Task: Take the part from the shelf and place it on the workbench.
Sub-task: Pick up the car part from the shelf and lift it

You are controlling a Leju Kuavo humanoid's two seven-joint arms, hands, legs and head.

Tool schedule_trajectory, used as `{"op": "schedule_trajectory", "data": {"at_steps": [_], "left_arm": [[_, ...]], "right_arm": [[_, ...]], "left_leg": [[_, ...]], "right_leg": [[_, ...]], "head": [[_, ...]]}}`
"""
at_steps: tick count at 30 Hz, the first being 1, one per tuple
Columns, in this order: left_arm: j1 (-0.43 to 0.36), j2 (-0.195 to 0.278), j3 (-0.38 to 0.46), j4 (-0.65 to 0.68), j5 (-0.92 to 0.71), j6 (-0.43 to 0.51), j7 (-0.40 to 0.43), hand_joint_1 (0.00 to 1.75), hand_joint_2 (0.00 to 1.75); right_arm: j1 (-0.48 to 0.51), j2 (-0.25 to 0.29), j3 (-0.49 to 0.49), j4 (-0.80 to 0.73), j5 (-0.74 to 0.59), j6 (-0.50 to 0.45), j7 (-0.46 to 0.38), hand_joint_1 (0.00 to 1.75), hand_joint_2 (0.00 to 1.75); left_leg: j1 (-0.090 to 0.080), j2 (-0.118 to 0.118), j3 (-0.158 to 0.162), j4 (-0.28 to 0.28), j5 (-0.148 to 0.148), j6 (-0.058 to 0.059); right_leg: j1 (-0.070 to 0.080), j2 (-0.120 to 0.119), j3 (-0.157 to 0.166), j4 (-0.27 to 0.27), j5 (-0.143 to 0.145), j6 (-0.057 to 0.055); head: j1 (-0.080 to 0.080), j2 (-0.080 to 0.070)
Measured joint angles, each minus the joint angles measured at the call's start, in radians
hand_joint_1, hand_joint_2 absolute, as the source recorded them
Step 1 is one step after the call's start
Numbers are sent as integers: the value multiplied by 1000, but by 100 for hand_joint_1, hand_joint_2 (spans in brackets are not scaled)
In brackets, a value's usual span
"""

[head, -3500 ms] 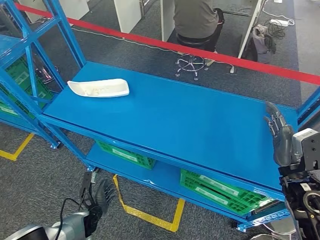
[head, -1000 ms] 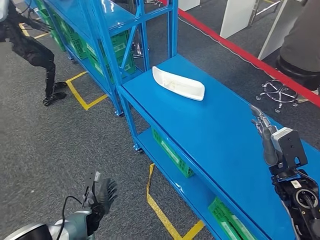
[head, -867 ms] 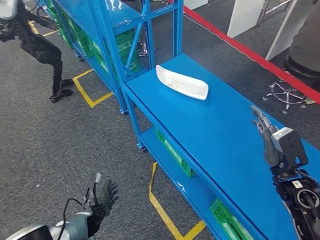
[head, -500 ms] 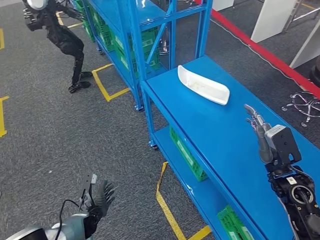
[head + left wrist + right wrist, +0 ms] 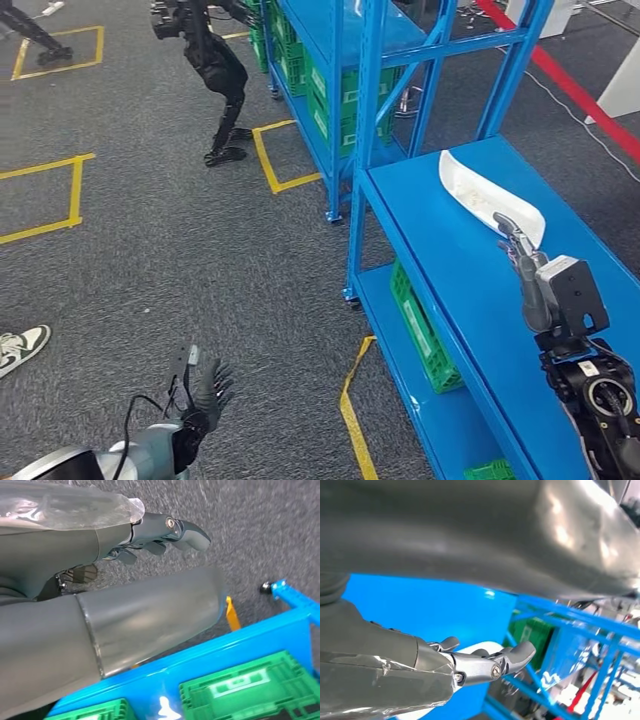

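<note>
Hands first, operator: your left hand (image 5: 202, 398) sits low at seven o'clock in the head view, over grey carpet (image 5: 151, 260), fingers fanned apart and nothing in them. Your left wrist view has the same hand (image 5: 158, 532) with its fingers stretched out straight over the carpet, green plastic crates (image 5: 249, 690) on a blue shelf board beyond it.

Your right hand (image 5: 521, 262) rides at four o'clock above the flat blue metal workbench (image 5: 483, 300), fingers extended and loosely apart, gripping nothing. The right wrist view agrees, fingers (image 5: 501, 662) out straight over the blue top.

Just past those fingertips, at two o'clock, lies the long white curved plastic part (image 5: 483, 195), flat on the workbench top near its far end. From the head view the fingertips overlap its near edge; you cannot tell whether they touch it.

Under the bench top, a green crate (image 5: 423, 330) sits on the lower board. A yellow floor tape line (image 5: 355, 420) runs at six o'clock.

Further out at twelve o'clock stands the tall blue steel shelf rack (image 5: 370, 70), holding more green crates. At eleven o'clock, a black humanoid robot (image 5: 207, 55) is crouched on the carpet. At nine o'clock, a person's sneaker (image 5: 19, 345) pokes in.
</note>
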Motion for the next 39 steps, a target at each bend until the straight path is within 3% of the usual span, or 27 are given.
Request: {"op": "schedule_trajectory", "data": {"at_steps": [1, 3, 5, 7, 9, 10, 11, 12, 14, 16, 19, 21, 23, 24, 26, 27, 28, 30, 31, 33, 37, 39], "left_arm": [[0, 0, 0, 0, 0, 0, 0, 0, 0], [2, 2, 0, 0, 0, 0, 0, 0, 0], [5, 5, 0, 1, 0, 0, -1, 0, 0], [3, 5, 0, 1, 0, 0, -2, 0, 0], [3, 6, 0, 1, 0, 0, -2, 0, 0], [4, 6, 0, 1, 0, 1, -2, 0, 0], [6, 6, 0, 1, 0, 2, -2, 0, 0], [6, 7, 0, 1, 0, 4, -2, 0, 0], [6, 9, 0, 1, 2, 6, -4, 0, 0], [5, 10, 0, 1, 5, 6, -7, 0, 0], [9, 12, 0, 1, 9, 6, -14, 0, 0], [12, 14, 0, 1, 11, 7, -17, 0, 0], [12, 16, 0, 1, 16, 7, -21, 0, 0], [13, 16, 0, 1, 18, 7, -24, 0, 0], [18, 17, 0, 1, 21, 7, -29, 0, 0], [22, 18, 0, 1, 22, 7, -31, 0, 0], [24, 18, 0, 1, 22, 7, -32, 0, 0], [26, 18, 0, 1, 22, 7, -33, 0, 0], [26, 18, 0, 1, 22, 7, -34, 0, 0], [27, 20, 0, 1, 22, 7, -34, 0, 0], [34, 25, 0, 1, 29, 7, -36, 0, 0], [37, 30, 0, 1, 37, 6, -43, 0, 0]], "right_arm": [[-2, -1, 1, 1, 1, 0, 0, 0, 0], [-6, -2, 4, 3, 1, 1, 2, 0, 0], [-9, -2, 7, 4, 2, 3, 2, 0, 0], [-14, -2, 10, 5, 2, 4, 2, 0, 0], [-13, -3, 11, 7, 2, 3, 3, 0, 0], [-12, -3, 12, 8, 2, 4, 3, 0, 0], [-11, -3, 14, 10, 2, 4, 4, 0, 0], [-11, -3, 15, 11, 2, 4, 4, 0, 0], [-12, -3, 19, 12, 2, 5, 4, 0, 0], [-16, -3, 21, 13, 5, 5, 5, 0, 0], [-25, -3, 25, 16, 12, 2, 10, 0, 0], [-28, -3, 27, 17, 19, -4, 20, 0, 0], [-29, -5, 26, 18, 38, -26, 57, 0, 0], [-29, -8, 26, 18, 50, -39, 83, 0, 0], [-26, -16, 25, 19, 66, -58, 124, 0, 0], [-24, -20, 25, 19, 69, -61, 134, 0, 0], [-24, -22, 24, 19, 70, -63, 139, 0, 0], [-25, -25, 23, 18, 72, -64, 143, 0, 0], [-25, -27, 23, 17, 72, -65, 144, 0, 0], [-28, -29, 23, 17, 72, -66, 145, 0, 0], [-27, -33, 23, 14, 99, -91, 174, 0, 175], [-24, -44, 21, -4, 140, -115, 221, 0, 175]], "left_leg": [[2, -9, -5, 2, 1, -4], [5, -30, -15, 3, 4, -14], [2, 11, -29, 26, -11, -28], [3, 84, -78, 122, -62, -40], [13, 108, -154, 260, -114, -50], [18, 109, -181, 305, -122, -54], [23, 109, -191, 314, -113, -59], [27, 113, -179, 281, -86, -62], [29, 144, -104, 130, -14, -67], [26, 168, -47, 21, 24, -61], [21, 154, -40, 12, 19, -38], [23, 144, -34, 10, 15, -23], [26, 136, -27, 8, 12, -12], [25, 132, -26, 8, 11, -8], [20, 121, -24, 9, 9, -4], [18, 115, -22, 9, 7, -3], [16, 109, -18, 9, 6, -3], [15, 99, -9, 9, 2, -5], [13, 94, -7, 11, 0, -7], [10, 88, -10, 15, -2, -13], [10, 88, -13, 14, -1, -9], [10, 88, -10, 10, 1, -12]], "right_leg": [[0, 12, 11, -24, 2, -2], [1, 1, 20, -35, -1, -5], [-3, -25, 29, -45, 3, -12], [-4, -52, 38, -53, 4, -18], [-4, -79, 39, -53, 0, -22], [-4, -92, 40, -53, -2, -23], [-6, -104, 41, -53, -4, -22], [-8, -115, 43, -52, -7, -19], [-10, -135, 49, -48, -16, -8], [-6, -149, 53, -44, -26, 6], [-1, -164, 61, -44, -35, 21], [-7, -147, 59, -29, -53, 31], [-10, -100, 18, 65, -106, 37], [-10, -81, -21, 148, -142, 37], [-8, -67, -94, 283, -183, 36], [-7, -66, -111, 304, -177, 33], [-6, -66, -103, 274, -146, 29], [-3, -62, -44, 125, -56, 17], [-1, -59, -11, 51, -25, 11], [1, -54, 25, -24, -9, 7], [3, -51, 31, -32, -11, 9], [3, -50, 31, -32, -11, 8]], "head": [[-1, 0], [-2, 0], [-6, 0], [-16, 0], [-21, 0], [-22, 0], [-22, 0], [-24, 0], [-28, 0], [-31, 0], [-22, 0], [-18, 0], [-10, 0], [-6, 0], [-2, 0], [-2, 0], [-1, 0], [-1, 0], [0, 0], [0, 0], [-6, 0], [-7, 0]]}}
